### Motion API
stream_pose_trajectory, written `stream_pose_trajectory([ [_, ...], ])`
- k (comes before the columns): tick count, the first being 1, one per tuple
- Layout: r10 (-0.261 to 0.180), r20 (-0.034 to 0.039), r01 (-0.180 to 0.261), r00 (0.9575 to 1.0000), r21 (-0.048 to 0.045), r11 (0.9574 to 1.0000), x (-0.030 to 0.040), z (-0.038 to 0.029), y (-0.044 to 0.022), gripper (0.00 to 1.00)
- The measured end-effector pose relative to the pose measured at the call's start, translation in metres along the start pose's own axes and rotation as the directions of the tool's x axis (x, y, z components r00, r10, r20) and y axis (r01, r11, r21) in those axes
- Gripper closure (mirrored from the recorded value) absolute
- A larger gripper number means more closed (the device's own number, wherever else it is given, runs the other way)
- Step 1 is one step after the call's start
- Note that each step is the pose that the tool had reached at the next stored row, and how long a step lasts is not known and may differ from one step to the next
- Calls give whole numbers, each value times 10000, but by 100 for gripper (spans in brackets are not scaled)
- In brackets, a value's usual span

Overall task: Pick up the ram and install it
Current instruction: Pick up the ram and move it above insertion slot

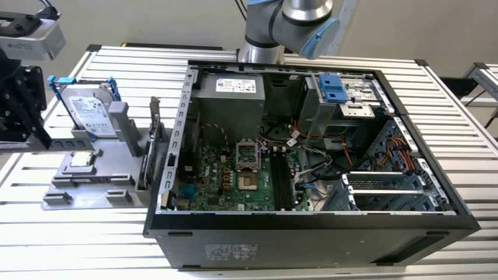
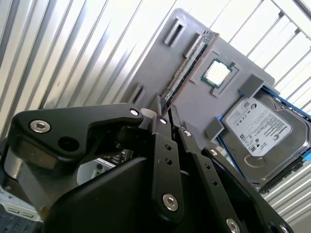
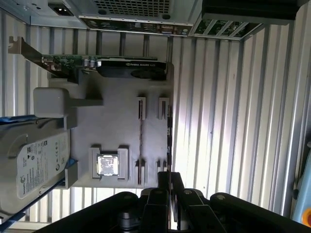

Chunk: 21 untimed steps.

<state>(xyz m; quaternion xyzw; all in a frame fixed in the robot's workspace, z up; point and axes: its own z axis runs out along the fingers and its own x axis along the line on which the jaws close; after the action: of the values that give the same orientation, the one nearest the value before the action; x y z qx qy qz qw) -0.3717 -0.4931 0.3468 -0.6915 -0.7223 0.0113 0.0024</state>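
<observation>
Closest to the lens in both wrist views, the black gripper (image 2: 166, 108) (image 3: 170, 175) shows its fingers (image 2: 163, 145) standing almost together, pinching the near end of the ram (image 2: 190, 65) (image 3: 168, 136) between them.

From my remote station, the exterior view shows the slatted metal table (image 1: 78, 256) carrying everything. On it the open computer case (image 1: 311, 242) lies on its side, motherboard (image 1: 225, 175) facing up, with the arm (image 1: 288, 23) rising behind it. To the exterior view's left of the case sits the grey fixture plate (image 1: 93, 184) (image 3: 116, 126).

The silver hard drive (image 1: 92, 114) (image 2: 260, 128) (image 3: 34, 165) leans in a blue-edged cradle at one side of the plate. The graphics card (image 3: 121, 68) stands on edge along another side.

The ram, a thin stick on its long edge, runs along the plate's outer side just beside a pair of slotted brackets (image 3: 164, 108). Whether it is seated or raised clear I cannot tell. A square processor chip (image 2: 216, 73) (image 3: 108, 165) lies in its pocket between the ram and the drive.
</observation>
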Motion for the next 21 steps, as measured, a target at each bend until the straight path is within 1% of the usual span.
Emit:
stream_pose_trajectory([
  [5, -2, 0, 2, 10000, 0, 10000, -1, -40, 0, 100],
  [21, 2, 1, -2, 10000, 0, 10000, -3, -206, -4, 100],
])
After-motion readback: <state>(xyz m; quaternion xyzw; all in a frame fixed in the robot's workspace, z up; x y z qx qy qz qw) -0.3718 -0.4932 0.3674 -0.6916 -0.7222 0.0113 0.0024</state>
